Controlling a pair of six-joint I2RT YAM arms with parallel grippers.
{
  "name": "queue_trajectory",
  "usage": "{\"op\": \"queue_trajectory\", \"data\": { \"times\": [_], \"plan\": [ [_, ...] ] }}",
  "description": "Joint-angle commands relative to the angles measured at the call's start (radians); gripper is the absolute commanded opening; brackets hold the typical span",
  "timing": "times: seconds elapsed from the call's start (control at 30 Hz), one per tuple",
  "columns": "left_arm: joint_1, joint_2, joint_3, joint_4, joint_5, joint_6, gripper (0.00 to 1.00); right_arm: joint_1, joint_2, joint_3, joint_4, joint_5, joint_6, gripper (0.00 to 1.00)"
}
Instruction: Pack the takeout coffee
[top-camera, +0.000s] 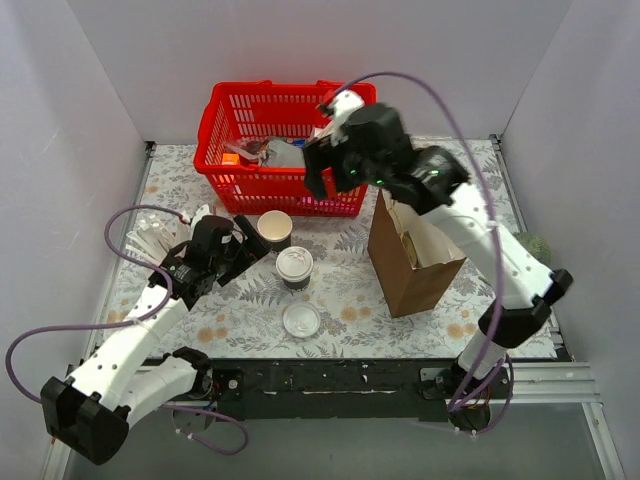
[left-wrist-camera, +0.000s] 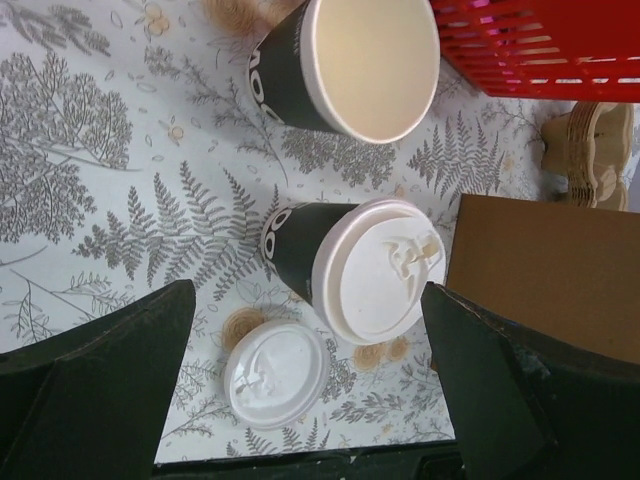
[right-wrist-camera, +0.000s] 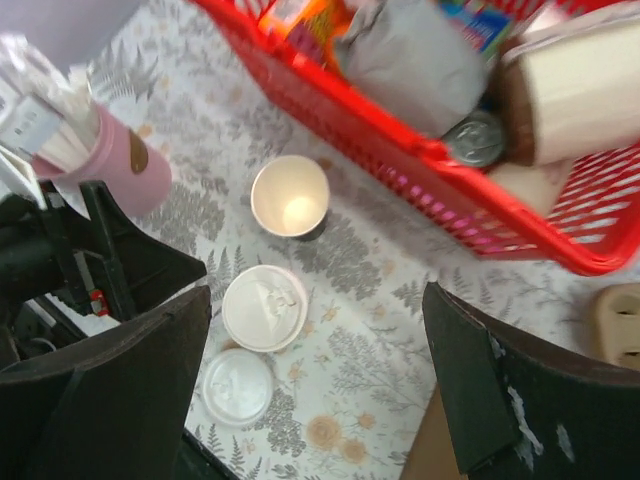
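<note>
On leaf-print cloth (top-camera: 360, 300): dark paper takeout coffee (top-camera: 294, 267), round white lid.

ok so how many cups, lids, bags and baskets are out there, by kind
paper cups: 2 (the takeout coffee, a lidless cup)
white lids: 2 (fitted lid on the coffee, loose lid)
brown paper bag: 1
red basket: 1
total: 6
</note>
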Motion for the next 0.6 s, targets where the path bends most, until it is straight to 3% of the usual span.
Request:
{"op": "queue_trajectory", "data": {
  "times": [0.0,0.2,0.4,0.57],
  "plan": [
    [0.039,-0.094,-0.092,0.074,0.107,-0.036,0.98,0.103,0.046,-0.141,0.141,0.066,0.051,0.93],
    [0.051,-0.169,-0.206,0.152,0.167,-0.079,0.98,0.119,0.08,-0.42,0.238,-0.049,0.146,0.9],
    [0.049,-0.169,-0.277,0.255,0.248,-0.119,0.98,0.119,0.143,-0.503,0.307,-0.033,0.166,0.85],
    [0.051,-0.136,-0.3,0.307,0.25,-0.152,0.97,0.114,0.195,-0.522,0.346,0.013,0.195,0.74]
  ]
}}
